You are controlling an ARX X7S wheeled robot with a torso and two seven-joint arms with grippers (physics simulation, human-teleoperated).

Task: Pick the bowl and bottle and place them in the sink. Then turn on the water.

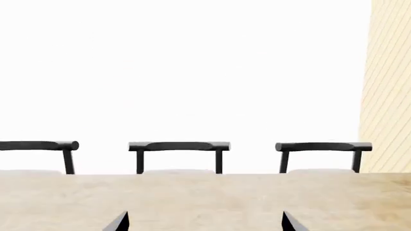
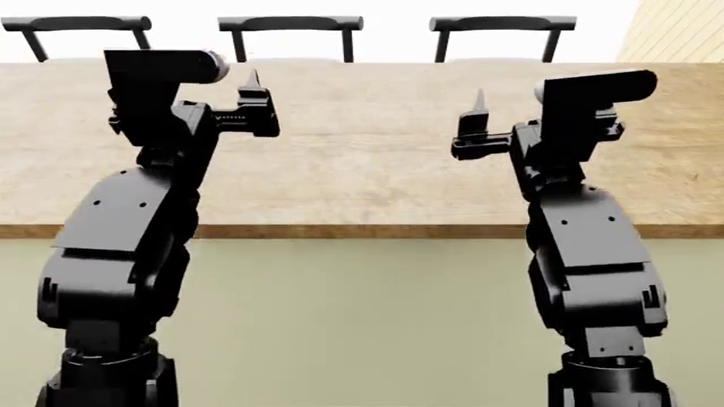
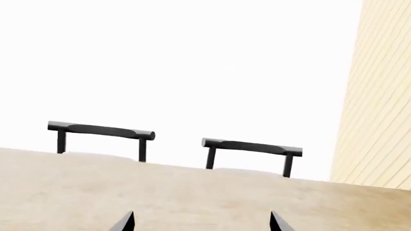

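The bowl, the bottle, the sink and the faucet are all out of view. My left gripper (image 2: pixel 247 95) is raised over the left part of a pale wooden table (image 2: pixel 362 161). In the left wrist view the left gripper (image 1: pixel 204 220) is open, with only bare tabletop between its fingertips. My right gripper (image 2: pixel 476 119) is raised over the right part of the table. In the right wrist view the right gripper (image 3: pixel 202 220) is open and empty too. Neither gripper touches anything.
Three black chair backs (image 2: pixel 291 24) stand behind the table's far edge, and they also show in the left wrist view (image 1: pixel 179 147). A pale yellow slatted wall (image 2: pixel 679 30) rises at the far right. The table's front edge (image 2: pixel 362 231) runs beneath my arms.
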